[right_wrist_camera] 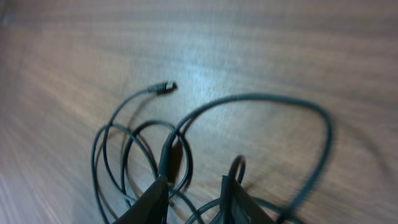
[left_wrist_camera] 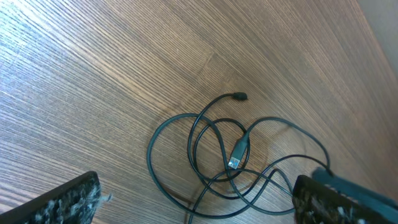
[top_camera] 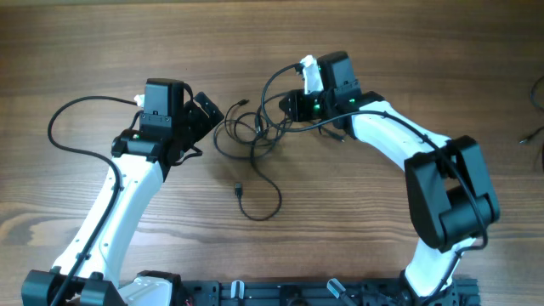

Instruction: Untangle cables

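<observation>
The cables [top_camera: 255,136] are thin black cords lying in overlapping loops on the wooden table between my two grippers. One strand trails down to a small plug [top_camera: 239,189]. My left gripper [top_camera: 208,115] is open and empty just left of the bundle. In the left wrist view its fingers straddle [left_wrist_camera: 196,186] the near loops [left_wrist_camera: 211,149], with a USB plug [left_wrist_camera: 238,154] in the middle. My right gripper [top_camera: 287,106] is at the bundle's right side. In the right wrist view its fingers [right_wrist_camera: 196,180] stand a narrow gap apart, with cords [right_wrist_camera: 137,143] against both tips and one loop [right_wrist_camera: 311,118] raised.
Thicker arm cables curve off beside each arm, one at the left [top_camera: 59,127]. Another thin black cord [top_camera: 531,136] sits at the table's right edge. The arm bases run along the front edge [top_camera: 280,293].
</observation>
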Controlling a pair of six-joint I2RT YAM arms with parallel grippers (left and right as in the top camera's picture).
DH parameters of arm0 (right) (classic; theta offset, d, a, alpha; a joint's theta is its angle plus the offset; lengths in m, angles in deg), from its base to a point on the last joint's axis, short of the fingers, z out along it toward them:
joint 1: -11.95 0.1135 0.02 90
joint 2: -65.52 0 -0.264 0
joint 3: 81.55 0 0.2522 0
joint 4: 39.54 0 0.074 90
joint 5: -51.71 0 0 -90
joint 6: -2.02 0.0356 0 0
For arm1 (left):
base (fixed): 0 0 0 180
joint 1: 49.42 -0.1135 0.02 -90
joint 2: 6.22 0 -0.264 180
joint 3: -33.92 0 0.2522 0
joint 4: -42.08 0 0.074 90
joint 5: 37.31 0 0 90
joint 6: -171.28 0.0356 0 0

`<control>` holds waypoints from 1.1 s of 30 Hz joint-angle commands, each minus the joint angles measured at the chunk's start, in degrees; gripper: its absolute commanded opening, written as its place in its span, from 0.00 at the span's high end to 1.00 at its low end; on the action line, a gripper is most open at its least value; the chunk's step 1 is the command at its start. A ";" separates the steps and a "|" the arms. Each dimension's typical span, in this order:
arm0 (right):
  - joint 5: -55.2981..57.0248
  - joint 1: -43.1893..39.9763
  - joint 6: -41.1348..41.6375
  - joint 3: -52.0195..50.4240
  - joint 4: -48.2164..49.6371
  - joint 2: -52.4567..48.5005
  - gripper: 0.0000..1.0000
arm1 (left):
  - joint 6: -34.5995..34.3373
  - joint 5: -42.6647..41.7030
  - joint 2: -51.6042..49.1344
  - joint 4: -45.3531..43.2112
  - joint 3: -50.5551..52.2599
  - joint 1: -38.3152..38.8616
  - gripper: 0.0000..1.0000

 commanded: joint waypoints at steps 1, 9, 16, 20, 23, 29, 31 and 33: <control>-4.13 0.68 0.24 0.17 -4.55 -1.44 0.74 | 1.11 0.57 -0.55 0.07 -0.04 -0.31 0.00; -19.58 -1.18 0.55 2.62 -11.63 2.49 0.96 | 6.01 -10.82 -0.55 -0.22 -0.04 0.33 0.00; -21.35 -3.56 3.23 3.67 -7.67 19.52 0.95 | 19.23 -17.31 -0.66 -0.61 -0.04 6.56 0.00; -21.14 -3.58 7.67 3.67 -7.67 21.75 0.95 | 37.20 -17.73 -0.66 -1.01 -0.04 11.13 0.00; -21.18 -3.63 10.12 3.67 -7.15 21.75 0.96 | 38.60 -17.75 -0.66 -2.45 -0.04 12.37 0.00; -22.67 -3.63 10.73 3.67 -7.65 21.75 0.95 | 38.66 -17.70 -0.79 -9.77 -0.04 13.05 0.62; -22.67 -3.63 10.78 3.67 -8.11 21.75 0.95 | 38.69 -17.70 -2.05 -11.82 -0.04 13.53 0.42; -22.67 -3.63 10.78 3.67 -8.31 21.75 0.96 | 38.64 -17.73 -4.59 -13.81 -0.04 14.34 0.43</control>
